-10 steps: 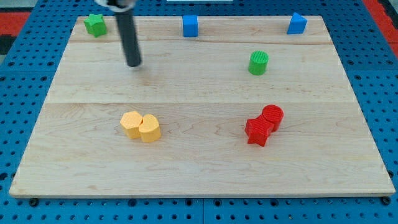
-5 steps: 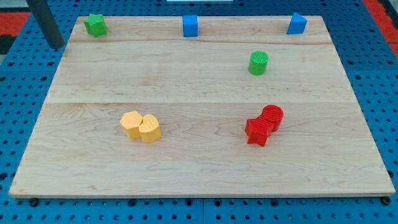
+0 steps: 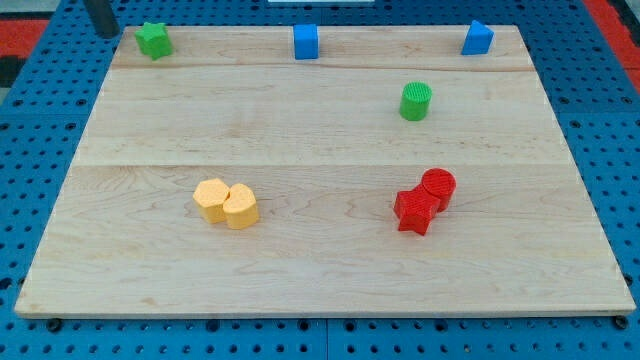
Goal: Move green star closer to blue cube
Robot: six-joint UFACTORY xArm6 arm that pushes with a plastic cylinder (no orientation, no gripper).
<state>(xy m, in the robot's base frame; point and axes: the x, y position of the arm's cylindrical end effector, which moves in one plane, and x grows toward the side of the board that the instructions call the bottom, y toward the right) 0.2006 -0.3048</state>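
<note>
My tip (image 3: pixel 105 33) — a bare rod holding nothing — stands off the board just left of the green star (image 3: pixel 152 40), the blue cube (image 3: pixel 306 42) well to the right.

Looks like a robotics lab bench, not a home or shop. Pale wooden board (image 3: pixel 320 260) laid flat on a blue perforated base (image 3: pixel 625 130) with regular rows of holes, the sort used for fixing test rigs. Red matting (image 3: pixel 22 40) beyond the base, off the board's top-left corner. Small plastic blocks scattered on the board, such as a green cylinder (image 3: pixel 416 101) and a red star (image 3: pixel 414 211).
</note>
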